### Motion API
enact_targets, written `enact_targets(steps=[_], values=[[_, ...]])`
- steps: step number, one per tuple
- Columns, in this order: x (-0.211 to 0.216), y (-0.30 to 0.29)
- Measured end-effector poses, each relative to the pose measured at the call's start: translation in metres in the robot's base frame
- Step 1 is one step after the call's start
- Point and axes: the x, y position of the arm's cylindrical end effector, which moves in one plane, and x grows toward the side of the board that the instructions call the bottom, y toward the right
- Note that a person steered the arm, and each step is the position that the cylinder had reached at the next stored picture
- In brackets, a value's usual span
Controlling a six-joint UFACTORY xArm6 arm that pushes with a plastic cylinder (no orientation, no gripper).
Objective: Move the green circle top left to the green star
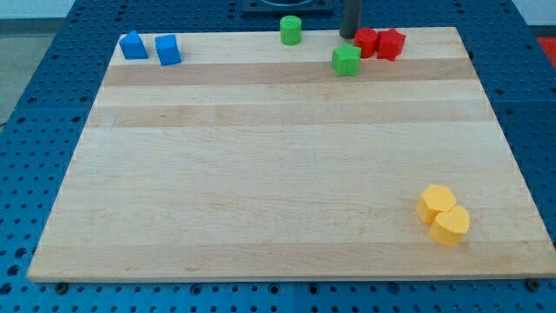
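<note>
Our rod stands at the far edge of the wooden tabletop (278, 174), beside the red and green blocks.

At the view's top left we see two blue blocks touching or nearly so: a blue block (133, 46) with a peaked top and a blue cube-like block (168, 50) just to its right. Further right along the top edge stands the green circle (290, 29), upright and alone, to the upper left of the green star (346, 60) and clearly apart from it. My tip (349, 36) sits just above the green star and right beside the first red block (366, 42), which touches a second red block (390, 43). We carry no fingers, only the bare rod, so nothing is grasped. At the view's bottom right two yellow blocks, one yellow block (434, 203) and another yellow block (451, 224), lie pressed together.
</note>
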Motion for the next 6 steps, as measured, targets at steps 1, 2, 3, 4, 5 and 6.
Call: enact_targets(steps=[1,2,3,4,5,6], values=[[-0.002,-0.005],[-0.001,-0.019],[-0.001,-0.051],[0.0,-0.072],[0.041,-0.141],[0.094,-0.164]])
